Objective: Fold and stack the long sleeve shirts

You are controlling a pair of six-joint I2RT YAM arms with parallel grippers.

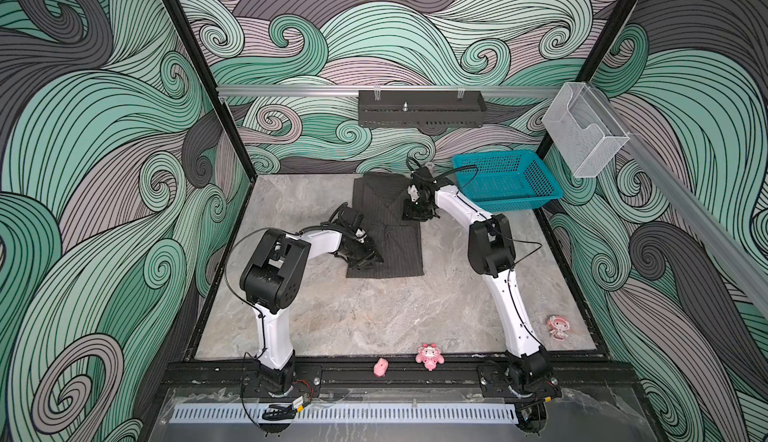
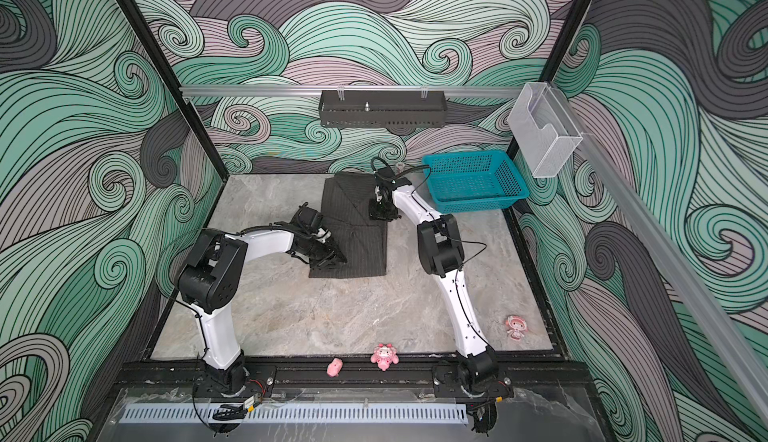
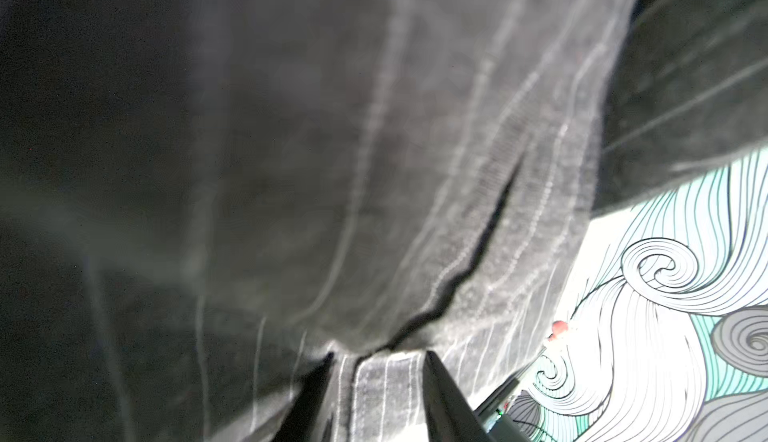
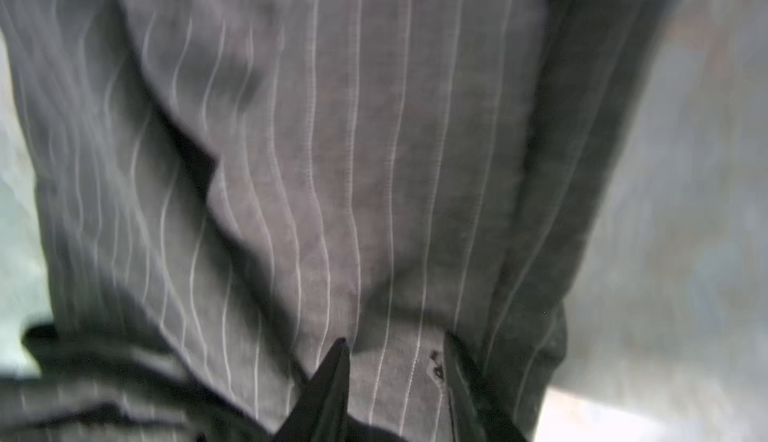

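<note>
Both top views look steeply down from high over the near edge, taking in the whole worktop [image 1: 374, 315] almost identically. The wrist cameras look forward past the left hand [image 3: 380, 354] and the right hand [image 4: 395, 338], each very close to the pinstriped shirt [image 4: 332, 170], which nearly fills both.

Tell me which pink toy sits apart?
The paler toy, alone on the marble beyond the right arm; the other two lie by the front rail.
</note>
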